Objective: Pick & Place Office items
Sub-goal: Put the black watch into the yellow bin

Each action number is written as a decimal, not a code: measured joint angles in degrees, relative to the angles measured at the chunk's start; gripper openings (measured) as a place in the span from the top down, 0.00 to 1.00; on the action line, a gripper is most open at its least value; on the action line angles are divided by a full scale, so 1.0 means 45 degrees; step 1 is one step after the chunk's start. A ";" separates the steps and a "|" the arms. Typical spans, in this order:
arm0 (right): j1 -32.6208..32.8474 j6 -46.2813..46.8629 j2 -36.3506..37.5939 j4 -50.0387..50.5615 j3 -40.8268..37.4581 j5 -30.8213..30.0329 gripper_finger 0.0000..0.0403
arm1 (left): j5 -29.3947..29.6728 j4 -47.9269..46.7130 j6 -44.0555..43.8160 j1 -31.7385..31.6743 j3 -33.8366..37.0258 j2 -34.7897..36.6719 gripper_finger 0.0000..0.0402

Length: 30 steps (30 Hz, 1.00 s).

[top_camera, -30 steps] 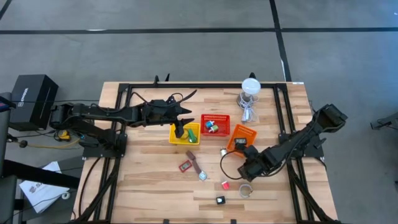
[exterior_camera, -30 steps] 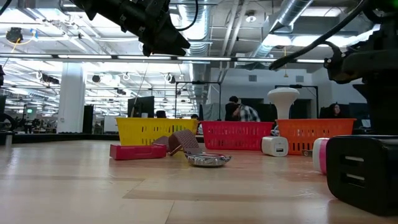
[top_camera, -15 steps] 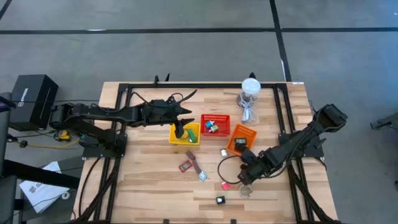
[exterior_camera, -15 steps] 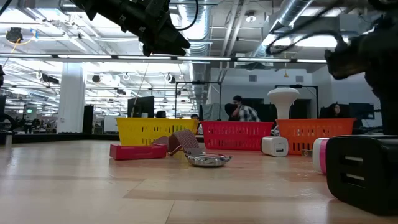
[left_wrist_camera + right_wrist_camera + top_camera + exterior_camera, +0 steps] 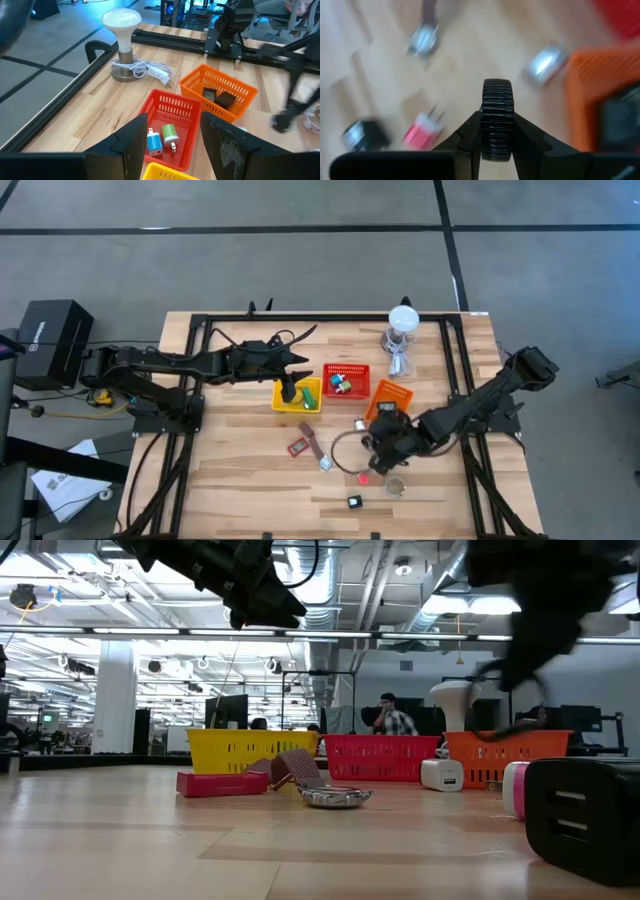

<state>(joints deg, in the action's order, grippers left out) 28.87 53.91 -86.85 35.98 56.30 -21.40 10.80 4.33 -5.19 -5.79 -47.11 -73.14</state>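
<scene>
Small office items lie on the wooden table: a red piece, a brown strap with a silver watch face, a pink-red plug, a black cube, a ring and a white charger. My right gripper hovers over them, shut on a black ribbed loop. My left gripper hangs open over the yellow basket; in its wrist view the left gripper looks toward the red basket. My right gripper pinches the black ribbed loop's band between its two fingers, the band standing edge-on between the fingertips. In the high view the rest of the loop spreads from the fingers toward the table's left. Whether it is clear of the table cannot be told.
The red basket holds blue and green plugs, and the orange basket holds dark items. A white-topped lamp with a coiled cable stands near the far edge. Black frame rails run along the table's sides. Bare wood shows at near left.
My right gripper has moved toward the table's left, over the scattered items, carrying the black loop with it; the loop now lies nearer the silver watch face. The left arm has kept still.
</scene>
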 joint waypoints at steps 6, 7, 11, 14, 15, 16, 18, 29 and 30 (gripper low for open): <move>-0.2109 -0.3429 0.0000 -0.1365 0.0051 -0.0919 0.81 | 0.0040 0.0013 0.0000 0.0646 0.0000 0.0000 0.56; -0.2435 -0.4053 0.0000 -0.1861 0.0051 -0.0890 0.81 | 0.0040 0.0012 0.0000 0.0800 0.0000 0.0000 0.56; -0.3633 -0.6197 0.0000 -0.3841 0.0061 -0.0082 0.81 | 0.0035 0.0017 0.0000 0.1449 0.0000 0.0000 0.56; -0.4340 -0.7284 -0.0010 -0.5021 0.0061 0.0450 0.81 | 0.0033 0.0055 -0.0005 0.1944 0.0000 -0.0081 0.56; -0.4547 -0.7522 -0.0043 -0.5394 0.0066 0.0470 0.81 | 0.0030 0.0050 -0.0005 0.2103 0.0000 -0.0144 0.56; -0.4755 -0.7742 -0.0090 -0.5762 0.0066 0.0475 0.81 | 0.0030 0.0028 -0.0012 0.2251 0.0000 -0.0238 0.56; -0.5133 -0.8115 -0.0121 -0.6313 0.0066 0.0684 0.81 | 0.0123 0.0149 -0.0226 0.2466 -0.0005 -0.0532 0.56; -0.6325 -0.8549 -0.0670 -0.7744 0.0046 0.3476 0.81 | 0.4598 0.0910 0.0403 0.2625 -0.0005 -0.2089 0.56; -0.6365 -0.8549 -0.0678 -0.7700 0.0023 0.3475 0.81 | 0.4561 0.0853 0.0414 0.2630 -0.0003 -0.2089 0.56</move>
<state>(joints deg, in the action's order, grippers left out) 0.22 15.44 -89.90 1.33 56.41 -5.76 31.33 8.16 -3.33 6.04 -47.13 -82.54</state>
